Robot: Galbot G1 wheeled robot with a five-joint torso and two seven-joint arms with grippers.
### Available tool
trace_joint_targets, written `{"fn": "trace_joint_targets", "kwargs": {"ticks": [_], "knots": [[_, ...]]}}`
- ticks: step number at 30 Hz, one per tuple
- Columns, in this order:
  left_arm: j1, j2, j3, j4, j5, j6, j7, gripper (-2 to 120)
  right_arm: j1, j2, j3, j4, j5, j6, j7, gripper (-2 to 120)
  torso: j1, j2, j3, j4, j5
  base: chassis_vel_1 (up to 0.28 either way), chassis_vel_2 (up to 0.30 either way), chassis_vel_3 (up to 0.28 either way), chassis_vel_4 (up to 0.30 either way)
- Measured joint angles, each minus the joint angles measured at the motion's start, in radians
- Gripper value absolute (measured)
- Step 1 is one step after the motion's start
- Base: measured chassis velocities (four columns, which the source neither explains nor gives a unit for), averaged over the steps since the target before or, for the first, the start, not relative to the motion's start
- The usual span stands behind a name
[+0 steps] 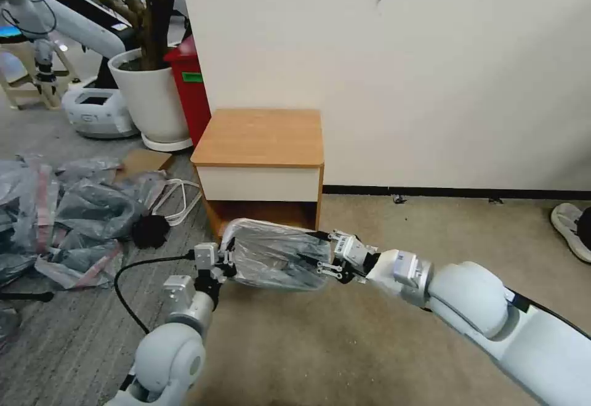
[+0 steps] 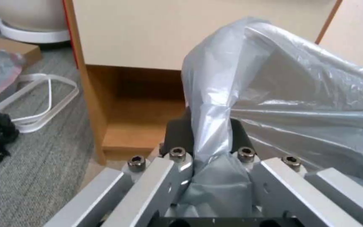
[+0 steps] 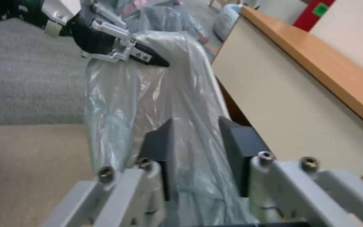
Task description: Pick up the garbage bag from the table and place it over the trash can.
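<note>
Garbage bag [image 1: 274, 255]: stretched out between both end effectors, low in front of the bench's shelf opening, above the carpet.
Left end effector [image 1: 229, 262]: fingers pinched tight on a gathered fold at one end of the bag [image 2: 215, 126].
Right end effector [image 1: 325, 257]: fingers [image 3: 158, 148] set on either side of the bag's other end, plastic bunched between them, closing on it [image 3: 190, 138].
Bench [image 1: 258, 138]: orange-brown top bare, against the wall, just behind the bag.
Heap of bags [image 1: 55, 209]: on the floor well to the left.
</note>
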Motion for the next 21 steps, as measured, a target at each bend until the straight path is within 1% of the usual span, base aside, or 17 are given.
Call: {"fn": "trace_joint_targets", "kwargs": {"ticks": [1,2,3,5,6,7,8,10,11,13,15,18,21], "knots": [[0.002,0.000,0.004,-0.002,0.004,0.000,0.000,6,0.016,0.003,-0.018,-0.003,-0.003,-0.014,-0.003,22,0.000,0.000,0.000,0.0000,0.0000,0.000,0.000,0.000,0.000],[0.002,0.000,0.004,-0.002,0.004,0.000,0.000,6,0.016,0.003,-0.018,-0.003,-0.003,-0.014,-0.003,22,0.000,0.000,0.000,0.0000,0.0000,0.000,0.000,0.000,0.000],[0.003,0.000,0.006,-0.003,0.010,-0.001,0.001,6,0.029,0.006,-0.032,-0.006,-0.004,-0.029,-0.007,19,0.000,0.000,0.000,0.0000,0.0000,0.000,0.000,0.000,0.000],[0.006,-0.002,0.015,-0.004,0.029,-0.006,0.002,6,0.070,0.012,-0.083,-0.021,-0.008,-0.060,-0.016,7,0.000,0.000,0.000,-0.0001,0.0001,0.000,0.000,0.000,0.000],[0.008,-0.002,0.019,-0.004,0.036,-0.008,0.002,6,0.085,0.012,-0.100,-0.026,-0.009,-0.069,-0.018,4,0.000,0.000,0.000,-0.0001,0.0001,0.000,0.000,0.000,0.000],[0.008,-0.002,0.019,-0.004,0.036,-0.008,0.002,6,0.085,0.012,-0.100,-0.026,-0.009,-0.069,-0.018,4,0.000,0.000,0.000,-0.0001,0.0001,0.000,0.000,0.000,0.000],[0.009,-0.004,0.023,-0.005,0.043,-0.010,0.003,6,0.110,0.013,-0.127,-0.040,-0.012,-0.080,-0.023,1,0.000,0.000,0.000,0.0000,-0.0001,0.000,0.000,0.000,0.000],[0.010,-0.008,0.033,-0.005,0.060,-0.014,0.005,6,0.156,0.021,-0.180,-0.078,-0.016,-0.096,-0.032,0,0.000,0.000,0.000,0.0000,0.0001,0.000,0.000,0.000,0.000],[0.010,-0.008,0.033,-0.005,0.060,-0.014,0.005,6,0.156,0.021,-0.180,-0.078,-0.016,-0.096,-0.032,0,0.000,0.000,0.000,0.0000,0.0001,0.000,0.000,0.000,0.000],[0.009,-0.011,0.040,-0.005,0.071,-0.015,0.008,6,0.193,0.036,-0.221,-0.117,-0.016,-0.116,-0.034,0,0.000,0.000,0.000,0.0000,-0.0002,0.000,0.000,0.000,0.000],[0.009,-0.013,0.042,-0.005,0.073,-0.016,0.009,6,0.199,0.039,-0.229,-0.125,-0.016,-0.119,-0.034,0,0.000,0.000,0.000,0.0000,-0.0002,0.000,0.000,0.000,0.000],[0.008,-0.019,0.051,-0.004,0.083,-0.017,0.010,6,0.251,0.069,-0.291,-0.182,-0.014,-0.153,-0.035,0,0.000,0.000,0.000,0.0000,-0.0001,0.000,0.000,0.000,0.000],[0.008,-0.021,0.054,-0.003,0.086,-0.019,0.011,6,0.272,0.080,-0.316,-0.207,-0.013,-0.164,-0.034,0,0.000,0.000,0.000,0.0001,0.0000,0.000,0.000,0.000,0.000]]}}
